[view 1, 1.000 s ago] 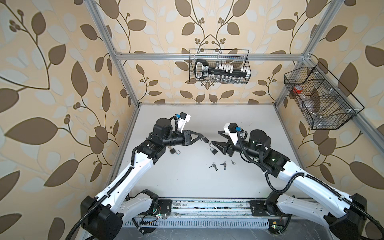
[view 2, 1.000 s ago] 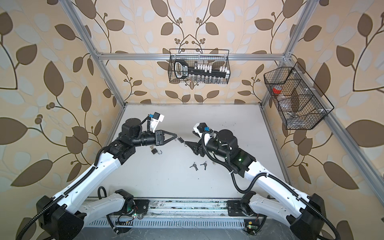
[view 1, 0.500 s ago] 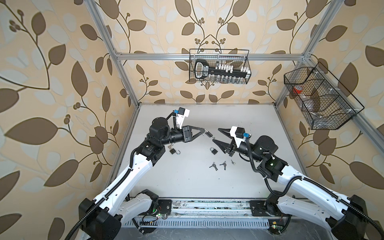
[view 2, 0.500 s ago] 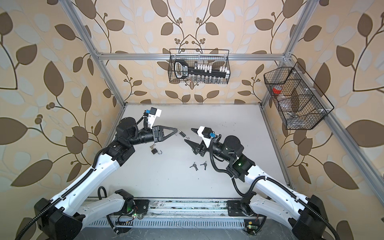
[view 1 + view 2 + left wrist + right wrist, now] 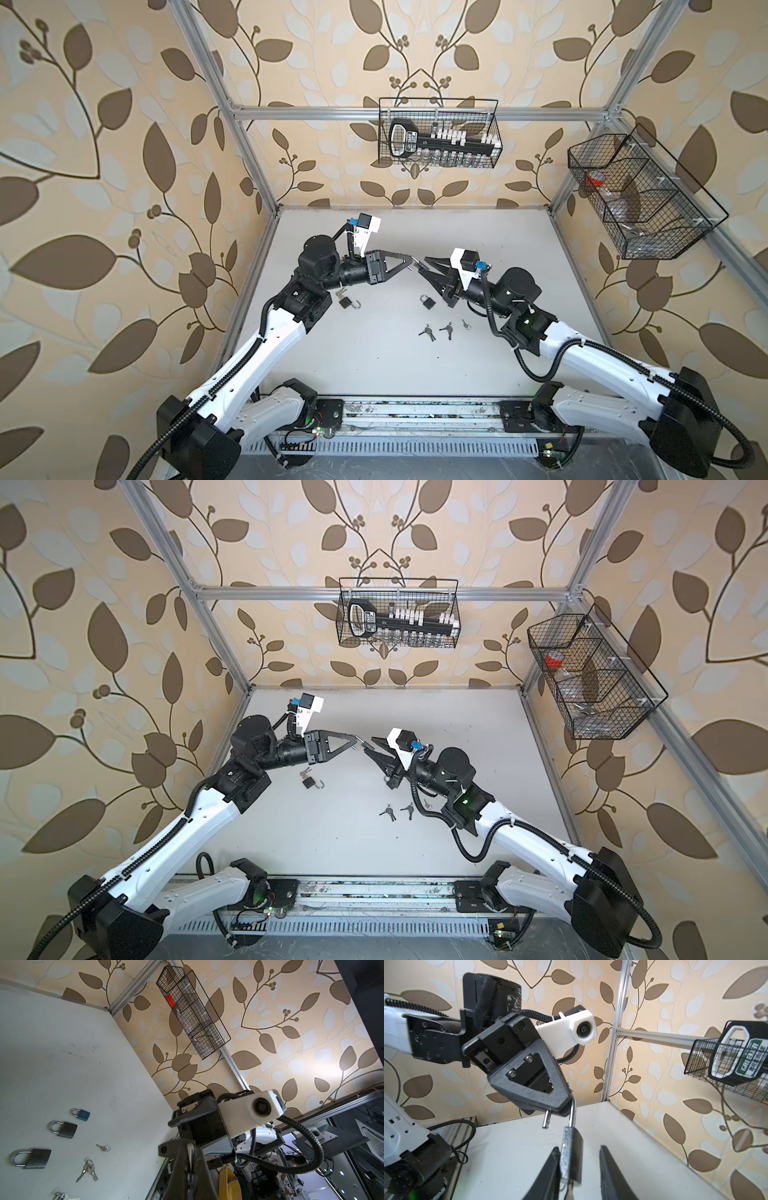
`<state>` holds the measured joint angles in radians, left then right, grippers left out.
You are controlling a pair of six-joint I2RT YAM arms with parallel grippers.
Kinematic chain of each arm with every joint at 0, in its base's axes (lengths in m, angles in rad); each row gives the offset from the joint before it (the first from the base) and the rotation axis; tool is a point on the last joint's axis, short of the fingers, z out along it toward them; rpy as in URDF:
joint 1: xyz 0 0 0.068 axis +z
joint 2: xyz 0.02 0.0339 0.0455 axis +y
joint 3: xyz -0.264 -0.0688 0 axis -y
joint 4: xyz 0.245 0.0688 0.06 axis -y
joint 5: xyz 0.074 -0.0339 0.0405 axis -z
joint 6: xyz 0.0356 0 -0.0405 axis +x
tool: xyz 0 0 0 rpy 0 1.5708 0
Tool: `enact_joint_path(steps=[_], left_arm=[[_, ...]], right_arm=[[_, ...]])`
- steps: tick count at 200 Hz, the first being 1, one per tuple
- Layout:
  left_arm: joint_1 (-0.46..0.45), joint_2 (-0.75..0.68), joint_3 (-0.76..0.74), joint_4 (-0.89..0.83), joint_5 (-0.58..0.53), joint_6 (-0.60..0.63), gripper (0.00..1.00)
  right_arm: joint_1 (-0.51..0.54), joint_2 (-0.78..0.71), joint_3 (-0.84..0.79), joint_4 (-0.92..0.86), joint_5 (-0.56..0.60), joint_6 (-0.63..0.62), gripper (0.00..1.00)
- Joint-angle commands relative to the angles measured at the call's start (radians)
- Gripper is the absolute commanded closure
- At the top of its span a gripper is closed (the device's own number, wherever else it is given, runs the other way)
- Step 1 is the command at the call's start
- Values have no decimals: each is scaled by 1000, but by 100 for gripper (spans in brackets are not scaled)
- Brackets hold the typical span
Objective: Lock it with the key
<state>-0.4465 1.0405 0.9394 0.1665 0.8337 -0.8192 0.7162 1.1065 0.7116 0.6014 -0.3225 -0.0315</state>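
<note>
A dark padlock point(image 5: 571, 1159) with its silver shackle point(image 5: 572, 1114) sprung open hangs in the air over the middle of the table. My left gripper point(image 5: 562, 1108) is shut on that shackle; in both top views it point(image 5: 411, 261) point(image 5: 358, 739) meets the right gripper tip to tip. The right gripper point(image 5: 579, 1148) has its jaws on either side of the padlock body: one finger point(image 5: 553, 1159) touches it, the other point(image 5: 605, 1159) stands off with a gap. A key point(image 5: 569, 1188) with a wire ring sticks out under the body.
On the table lie an open padlock with keys point(image 5: 347, 302), three shut padlocks point(image 5: 428, 301), two key bunches point(image 5: 427, 332) point(image 5: 446, 329) and a single key point(image 5: 465, 324). A blue padlock point(image 5: 83, 1114) shows in the left wrist view. Wire baskets hang on the back wall point(image 5: 438, 133) and right wall point(image 5: 640, 195).
The left gripper has lifted the padlock higher and toward the middle. The right gripper rose from the table, came up to it, and its jaws have narrowed around the body.
</note>
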Motion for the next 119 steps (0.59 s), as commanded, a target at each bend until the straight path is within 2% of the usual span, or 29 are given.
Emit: enact_joint_path(steps=[1, 45, 74, 100, 119], left_arm=[[-14, -30, 24, 78, 24, 0, 100], [-15, -33, 24, 80, 27, 0, 100], [-17, -34, 22, 94, 38, 2, 100], [-17, -42, 33, 57, 48, 54, 100], [-17, -48, 61, -11, 47, 124, 100]], right_arm=[[2, 10, -8, 37, -11, 16, 74], [2, 16, -3, 29, -1, 22, 80], [0, 15, 22, -22, 8, 49, 88], [-3, 15, 83, -133, -25, 116, 100], [-5, 8, 121, -200, -72, 175, 100]])
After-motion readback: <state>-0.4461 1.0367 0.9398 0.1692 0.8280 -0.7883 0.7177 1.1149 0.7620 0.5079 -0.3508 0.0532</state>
